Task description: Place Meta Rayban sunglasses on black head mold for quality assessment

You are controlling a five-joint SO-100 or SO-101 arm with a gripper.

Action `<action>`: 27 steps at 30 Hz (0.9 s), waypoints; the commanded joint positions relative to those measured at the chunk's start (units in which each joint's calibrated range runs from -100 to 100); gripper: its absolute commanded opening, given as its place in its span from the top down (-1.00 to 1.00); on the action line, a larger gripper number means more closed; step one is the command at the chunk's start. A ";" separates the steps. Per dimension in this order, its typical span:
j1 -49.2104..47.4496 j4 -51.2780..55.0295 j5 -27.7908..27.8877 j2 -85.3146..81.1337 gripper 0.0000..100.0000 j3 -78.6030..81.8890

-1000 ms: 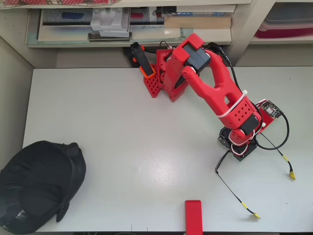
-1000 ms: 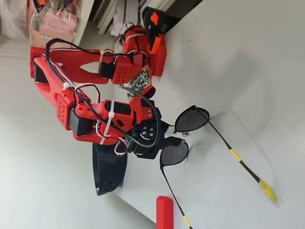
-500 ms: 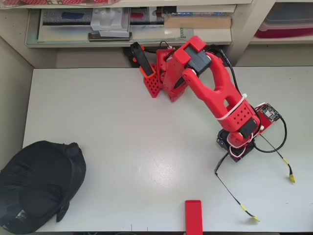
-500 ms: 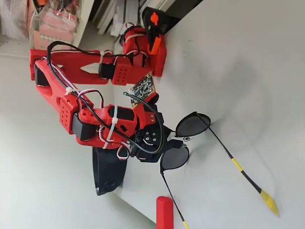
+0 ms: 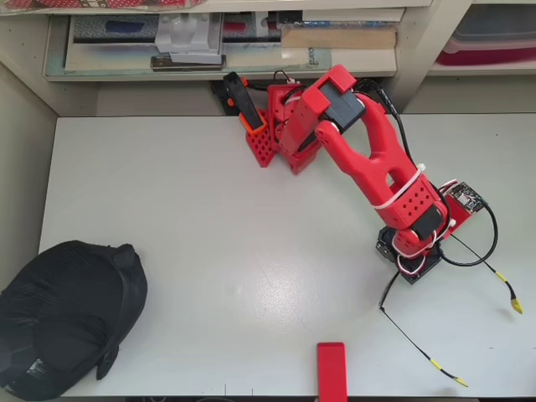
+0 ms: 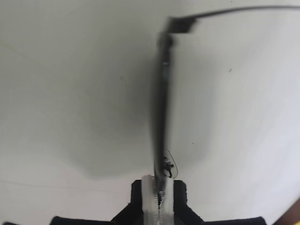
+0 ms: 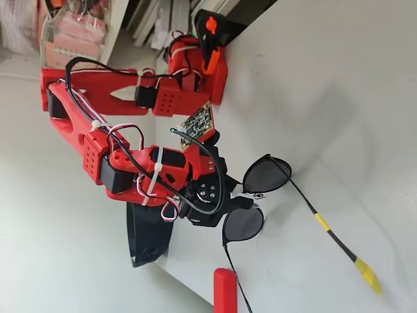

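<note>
The sunglasses [image 7: 267, 175] have thin black wire rims, two dark oval lenses and long arms with yellow tips [image 5: 456, 381]. My gripper [image 7: 246, 199] is shut on the bridge between the lenses, and the arms trail toward the table's front right in the overhead view. The wrist view shows the frame [image 6: 161, 103] edge-on and blurred, rising from the closed fingertips [image 6: 154, 190]. From overhead the red wrist [image 5: 414, 222] covers the lenses. The head mold [image 5: 67, 318], a large matte-black dome, sits at the table's front left corner, far from the gripper.
A red block [image 5: 332, 368] stands at the table's front edge, left of the glasses' arms. The arm's red base [image 5: 280, 134] and an orange-and-black part [image 5: 247, 105] sit at the back edge. Shelves with boxes [image 5: 226, 38] lie behind the table.
The wrist has shifted slightly right and toward the table's front in the overhead view, carrying the sunglasses; their yellow tips moved the same way. The head mold has not moved.
</note>
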 commanded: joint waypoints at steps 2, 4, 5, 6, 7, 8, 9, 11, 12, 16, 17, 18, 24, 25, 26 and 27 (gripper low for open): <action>-0.41 -0.82 0.45 -0.60 1.00 -3.65; -0.41 -0.82 0.39 -0.60 1.00 -3.65; -0.41 -0.82 0.33 -0.68 1.00 -3.65; -0.41 -0.82 0.33 -1.02 1.00 -3.65; -0.41 -0.73 0.52 -1.36 1.00 -3.65; -0.41 -0.56 0.65 -1.61 1.00 -3.74; -0.23 -0.13 0.45 -1.69 1.00 -3.92; -0.41 1.61 0.39 -2.20 1.00 -6.11; -0.50 3.60 0.33 -2.88 1.00 -7.84; -1.82 14.50 -1.59 -5.49 1.00 -15.21; -1.82 18.31 -2.49 -6.50 1.00 -17.75; -1.82 21.68 -2.94 -7.43 1.00 -20.39; -0.50 35.53 -6.26 -12.83 1.00 -31.95; -0.14 36.40 -7.41 -13.84 1.00 -32.68; 0.12 37.17 -8.76 -14.77 1.00 -33.04; 0.21 37.95 -10.29 -15.78 1.00 -33.04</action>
